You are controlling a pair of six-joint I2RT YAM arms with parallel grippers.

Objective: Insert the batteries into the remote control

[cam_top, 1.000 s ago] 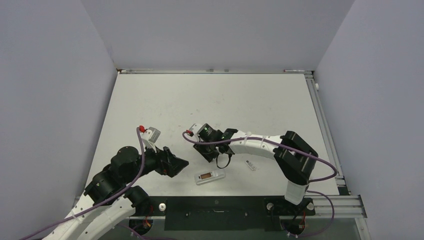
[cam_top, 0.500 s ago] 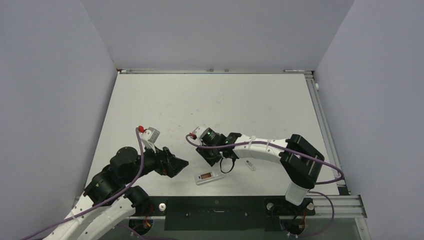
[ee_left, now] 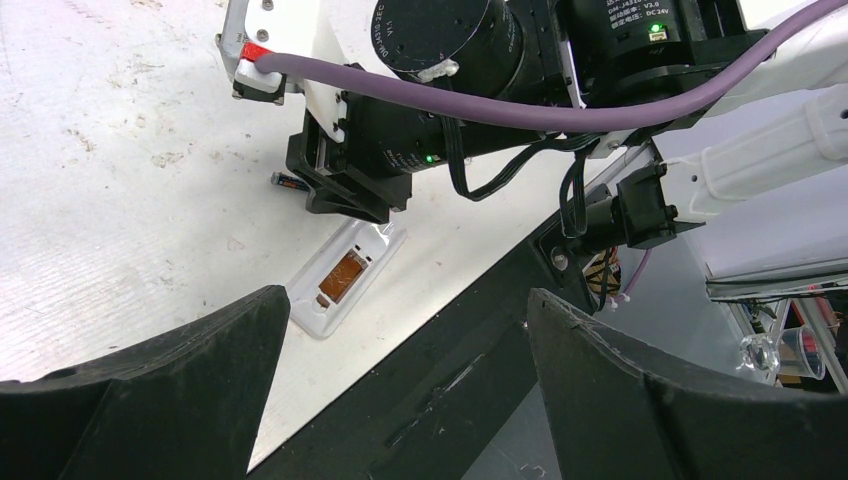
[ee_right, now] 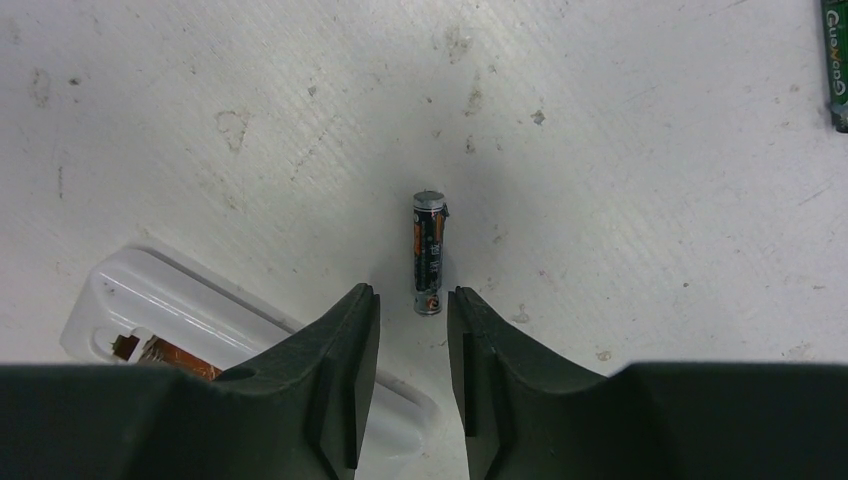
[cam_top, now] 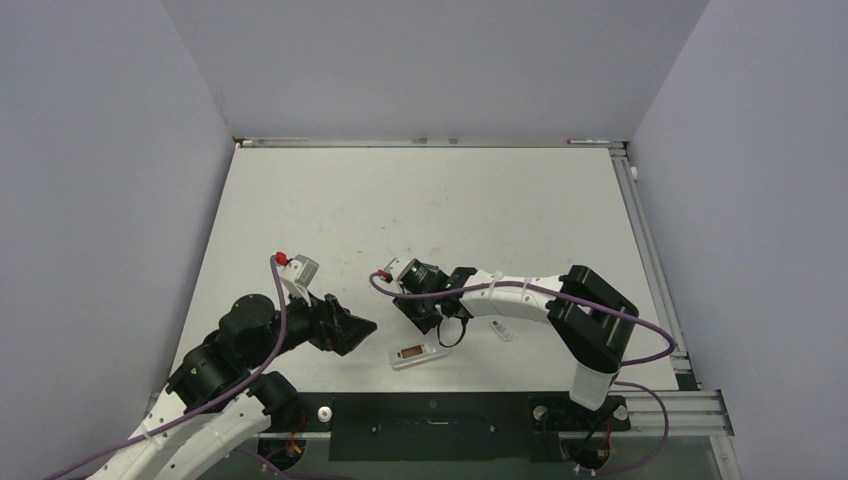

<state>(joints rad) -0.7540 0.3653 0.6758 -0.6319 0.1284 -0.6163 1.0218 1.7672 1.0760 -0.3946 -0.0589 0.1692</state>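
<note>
The white remote control [cam_top: 420,353] lies back-up near the table's front edge, and its brownish recess [ee_left: 345,278] holds nothing. One dark battery [ee_right: 429,253] lies flat on the table just beyond the tips of my right gripper [ee_right: 412,294]. That gripper's jaws are a little apart, with nothing between them. The remote's end [ee_right: 150,305] sits just left of them. A second, green-labelled battery [ee_right: 838,60] is cut off at the right wrist view's top right edge. My left gripper [ee_left: 407,300] hovers wide open to the left of the remote [cam_top: 360,328], holding nothing.
A small pale piece [cam_top: 502,330] lies on the table to the right of the right gripper [cam_top: 428,318]. The black front rail [cam_top: 430,410] runs along the near edge, close in front of the remote. The right arm's purple cable [ee_left: 520,105] loops over its wrist.
The right wrist has shifted slightly down and toward the remote, and its elbow has swung a little. The left arm and the remote have not moved.
</note>
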